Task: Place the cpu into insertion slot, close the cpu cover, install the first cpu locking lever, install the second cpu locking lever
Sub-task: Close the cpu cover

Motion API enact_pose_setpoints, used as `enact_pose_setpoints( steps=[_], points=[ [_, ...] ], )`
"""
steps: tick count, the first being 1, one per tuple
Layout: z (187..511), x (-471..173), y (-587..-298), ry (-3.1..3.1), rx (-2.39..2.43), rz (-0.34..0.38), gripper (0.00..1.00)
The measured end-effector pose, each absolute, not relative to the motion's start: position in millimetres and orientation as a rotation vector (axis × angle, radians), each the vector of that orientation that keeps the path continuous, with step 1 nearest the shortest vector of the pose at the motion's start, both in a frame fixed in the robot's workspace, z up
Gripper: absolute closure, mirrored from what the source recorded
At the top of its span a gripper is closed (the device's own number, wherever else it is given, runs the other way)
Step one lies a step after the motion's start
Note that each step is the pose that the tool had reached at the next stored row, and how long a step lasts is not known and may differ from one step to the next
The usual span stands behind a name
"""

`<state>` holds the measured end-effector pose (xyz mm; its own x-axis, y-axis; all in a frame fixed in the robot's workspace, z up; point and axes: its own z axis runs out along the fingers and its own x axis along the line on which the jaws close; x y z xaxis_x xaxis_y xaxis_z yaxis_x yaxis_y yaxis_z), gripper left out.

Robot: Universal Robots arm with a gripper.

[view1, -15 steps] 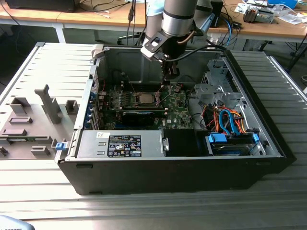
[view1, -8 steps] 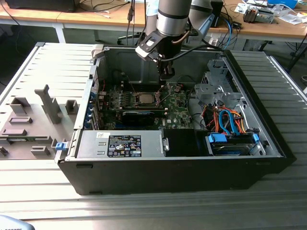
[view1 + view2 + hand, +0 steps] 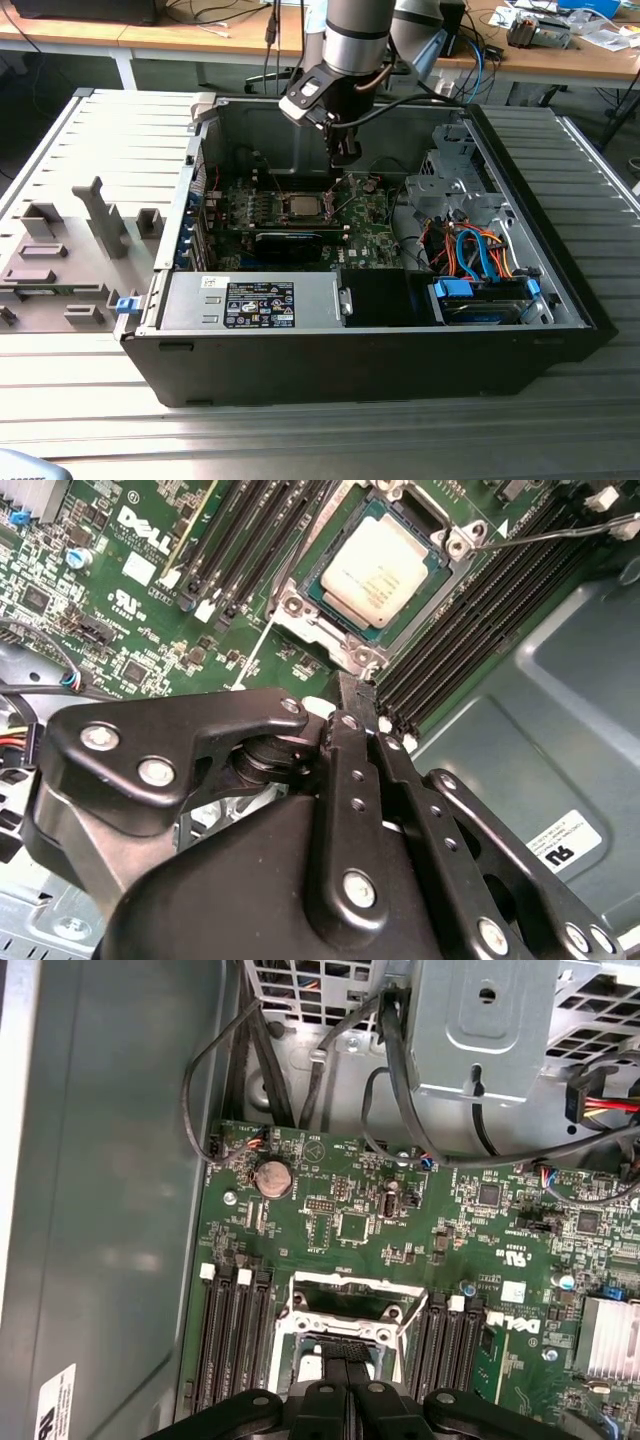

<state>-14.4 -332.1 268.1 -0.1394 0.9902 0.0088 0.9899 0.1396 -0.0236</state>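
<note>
The cpu (image 3: 378, 575) lies flat in the insertion slot (image 3: 345, 1312) on the green motherboard (image 3: 130, 590), silvery face up. The cpu cover (image 3: 300, 608) stands open as a metal frame beside it. Two thin wire locking levers (image 3: 560, 535) (image 3: 252, 655) stick out from opposite corners of the slot. My gripper (image 3: 357, 690) is shut with nothing seen between its fingers, tips just off the slot's edge. In the exterior view the gripper (image 3: 344, 158) hangs above and to the right of the cpu (image 3: 301, 207). In the first wrist view the gripper (image 3: 345, 1352) covers the slot's near side.
Black memory slots (image 3: 480, 610) flank the socket on both sides. The grey case wall (image 3: 560, 710) stands close by. Cables (image 3: 300, 1070) and a metal drive cage (image 3: 480, 1020) lie beyond the board. A heat sink (image 3: 610, 1335) sits at the board's edge.
</note>
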Motion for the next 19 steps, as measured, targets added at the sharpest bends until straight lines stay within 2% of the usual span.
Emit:
enact_pose_setpoints(
  steps=[10,19],
  points=[
    [268,-20,-332,-2.355,-2.046,0.019,0.89],
    [268,23,-332,-2.344,-2.037,0.036,0.89]
  ],
)
